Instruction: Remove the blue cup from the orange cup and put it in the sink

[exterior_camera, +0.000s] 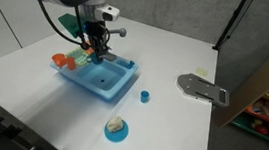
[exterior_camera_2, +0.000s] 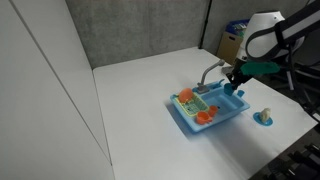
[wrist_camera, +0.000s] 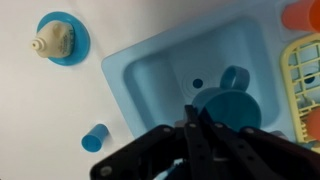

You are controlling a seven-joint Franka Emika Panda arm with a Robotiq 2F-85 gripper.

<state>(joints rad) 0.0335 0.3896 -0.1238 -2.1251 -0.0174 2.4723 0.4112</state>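
1. In the wrist view the gripper (wrist_camera: 195, 118) comes in from the bottom edge, directly above the basin of the sink (wrist_camera: 160, 70).
2. Its 2 dark fingers (wrist_camera: 186, 140) stand close together with only a thin gap. Their tips sit at the left rim of the blue cup (wrist_camera: 232, 108). They pinch that rim.
3. The blue cup appears within the basin's outline, towards the dish rack (wrist_camera: 306, 80). It is held up above the floor of the basin.
4. In both exterior views the gripper (exterior_camera: 101, 53) (exterior_camera_2: 236, 88) points down over the sink (exterior_camera: 113, 91) (exterior_camera_2: 225, 112), near the grey faucet (exterior_camera_2: 210, 72).
5. Orange dishes (exterior_camera: 63, 60) lie in the rack side of the sink.
6. A second small blue cup (exterior_camera: 144, 96) (wrist_camera: 94, 137) stands on the white table (exterior_camera: 169, 129), just beside the sink.
7. A flat blue dish (exterior_camera: 116, 129) (wrist_camera: 62, 38) carrying a pale lump lies on the table, apart from both.
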